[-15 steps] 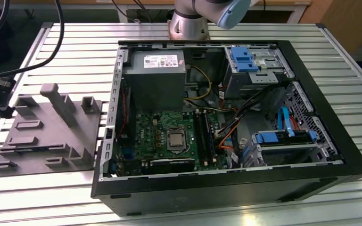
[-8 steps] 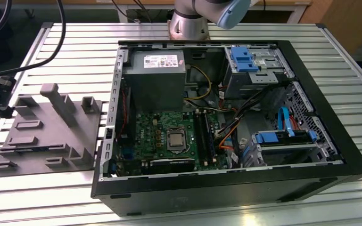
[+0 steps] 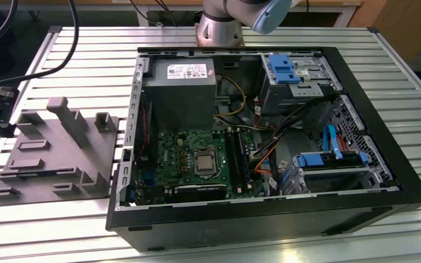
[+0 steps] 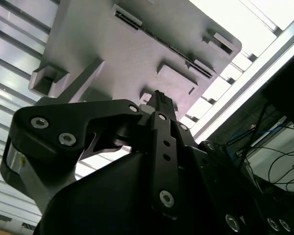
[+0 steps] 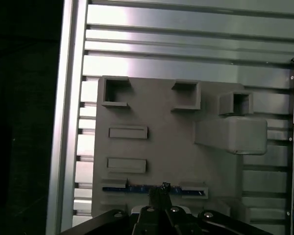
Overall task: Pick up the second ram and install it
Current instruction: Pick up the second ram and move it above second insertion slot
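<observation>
As the tool [image 5: 159, 192] hangs above the grey holder tray [image 5: 210, 166], let's take in the surroundings. On the slatted bench [image 3: 86, 55] the tray sits just beside an open computer case [image 3: 269, 219], on the exterior view's left of it. Inside the case we've got the green motherboard [image 3: 174, 145], a grey power supply [image 3: 181, 90], blue drive latches [image 3: 284, 68] and a tangle of orange cables [image 3: 262, 161].

On the tray, a tall block [image 5: 230, 133] and three open pockets [image 5: 112, 104] rise at one end. They stand well apart from the long slot at the other end, with two flat raised pads [image 5: 127, 132] in between.

And there in that slot is the second ram [image 5: 117, 188], a thin dark strip with a bluish sheen, standing on edge with just its upper edge showing. Its long axis runs parallel to the bench slats, one end toward the case and the other toward the bench's side rail. The tool is lined up over the stick's middle, and it looks pinched narrow, gripping nothing.
</observation>
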Controlling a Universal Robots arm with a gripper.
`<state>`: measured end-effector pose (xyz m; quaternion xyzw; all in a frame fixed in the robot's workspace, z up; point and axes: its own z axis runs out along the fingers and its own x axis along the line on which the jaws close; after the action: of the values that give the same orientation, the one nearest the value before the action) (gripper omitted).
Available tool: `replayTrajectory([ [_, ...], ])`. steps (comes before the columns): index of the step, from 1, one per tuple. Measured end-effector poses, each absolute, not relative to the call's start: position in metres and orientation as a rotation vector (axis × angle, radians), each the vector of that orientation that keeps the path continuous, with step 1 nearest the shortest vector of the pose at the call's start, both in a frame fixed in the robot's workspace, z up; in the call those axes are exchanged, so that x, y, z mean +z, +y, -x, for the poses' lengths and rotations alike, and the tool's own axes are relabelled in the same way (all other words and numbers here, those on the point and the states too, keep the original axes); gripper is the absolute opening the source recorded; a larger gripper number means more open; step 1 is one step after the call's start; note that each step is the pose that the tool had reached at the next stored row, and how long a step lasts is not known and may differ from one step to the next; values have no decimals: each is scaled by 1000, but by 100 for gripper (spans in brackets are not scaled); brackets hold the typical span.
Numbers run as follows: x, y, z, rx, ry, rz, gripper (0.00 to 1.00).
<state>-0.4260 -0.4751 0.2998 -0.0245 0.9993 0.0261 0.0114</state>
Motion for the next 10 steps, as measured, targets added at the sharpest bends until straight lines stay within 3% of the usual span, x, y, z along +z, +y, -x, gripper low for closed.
replayTrajectory([
  [10, 300, -475, 426, 83, 3112, 226, 11],
])
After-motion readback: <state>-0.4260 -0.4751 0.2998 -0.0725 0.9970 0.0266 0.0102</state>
